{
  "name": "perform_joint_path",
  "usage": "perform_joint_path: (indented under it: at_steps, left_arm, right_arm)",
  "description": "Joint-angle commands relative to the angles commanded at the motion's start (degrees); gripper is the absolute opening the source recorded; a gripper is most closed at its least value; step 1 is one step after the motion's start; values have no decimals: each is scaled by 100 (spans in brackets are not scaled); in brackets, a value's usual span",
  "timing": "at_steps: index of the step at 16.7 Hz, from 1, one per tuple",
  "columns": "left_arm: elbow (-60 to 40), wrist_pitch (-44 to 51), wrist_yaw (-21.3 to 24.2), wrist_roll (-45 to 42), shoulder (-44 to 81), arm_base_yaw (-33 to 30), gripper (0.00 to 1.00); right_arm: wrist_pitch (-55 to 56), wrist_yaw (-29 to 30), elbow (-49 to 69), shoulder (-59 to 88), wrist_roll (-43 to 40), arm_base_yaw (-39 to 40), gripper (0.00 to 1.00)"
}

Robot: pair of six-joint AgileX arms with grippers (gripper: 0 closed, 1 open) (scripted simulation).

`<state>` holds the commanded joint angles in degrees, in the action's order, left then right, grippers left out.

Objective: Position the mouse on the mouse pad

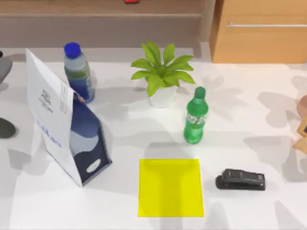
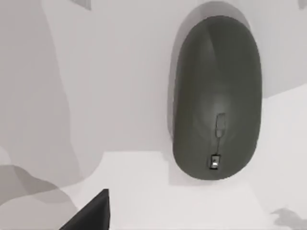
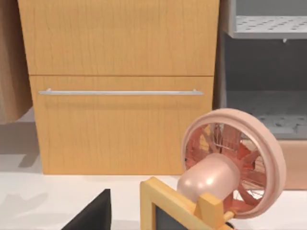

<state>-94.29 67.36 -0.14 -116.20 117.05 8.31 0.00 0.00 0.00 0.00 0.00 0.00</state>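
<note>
The mouse [image 1: 5,128] is a dark grey oval lying at the far left edge of the table, partly cut off in the top view. In the left wrist view the mouse [image 2: 218,98] lies flat on the white table, seen from above. A dark part of my left gripper [image 2: 91,214] shows beside it, apart from it. The mouse pad [image 1: 170,188] is a bright yellow square at the front middle, bare. A dark part of my right gripper [image 3: 93,214] shows facing the fan, away from the table's middle.
A tall white and blue carton [image 1: 67,124] stands between mouse and pad. A blue-capped bottle [image 1: 79,72], a potted plant [image 1: 162,76] and a green bottle [image 1: 195,117] stand behind the pad. A black stapler [image 1: 241,179] lies right of it. A pink fan [image 3: 230,158] fronts a wooden cabinet [image 3: 120,86].
</note>
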Motion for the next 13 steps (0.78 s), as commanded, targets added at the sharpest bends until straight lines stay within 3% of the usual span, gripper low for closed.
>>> perform_joint_path:
  at_steps: [7,13]
  left_arm:
    - [83,-94,0,-8,22,13,100]
    - [825,-1280,4,-19,453,16,100]
  right_arm:
    - [0,0,0,0,0,0,100]
    - [0,0,0,0,0,0,100]
